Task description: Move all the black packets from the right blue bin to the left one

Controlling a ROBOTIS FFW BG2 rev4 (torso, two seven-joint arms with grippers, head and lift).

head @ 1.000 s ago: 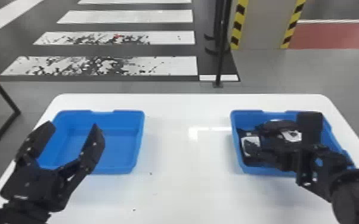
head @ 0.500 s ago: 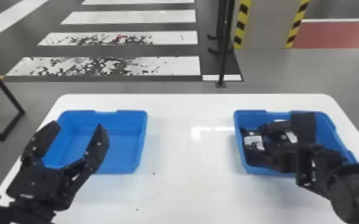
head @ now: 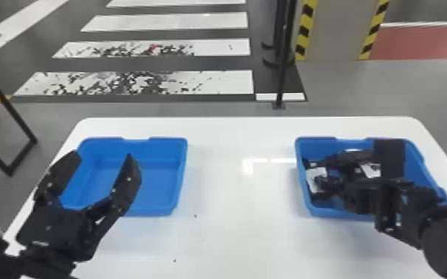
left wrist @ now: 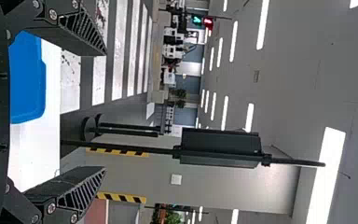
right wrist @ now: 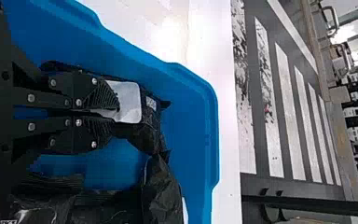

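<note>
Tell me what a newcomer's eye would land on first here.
Probably the vivid blue left bin and right bin on the white table. Next, the right claw, closed on a black packet inside the right bin; then the left claw, spread wide near the left bin.

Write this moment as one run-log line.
Right gripper: closed on black packet in right bin | left gripper: open near left bin

White table (head: 241, 237) with rounded corners, two blue bins (head: 180, 174) on it, well apart
</note>
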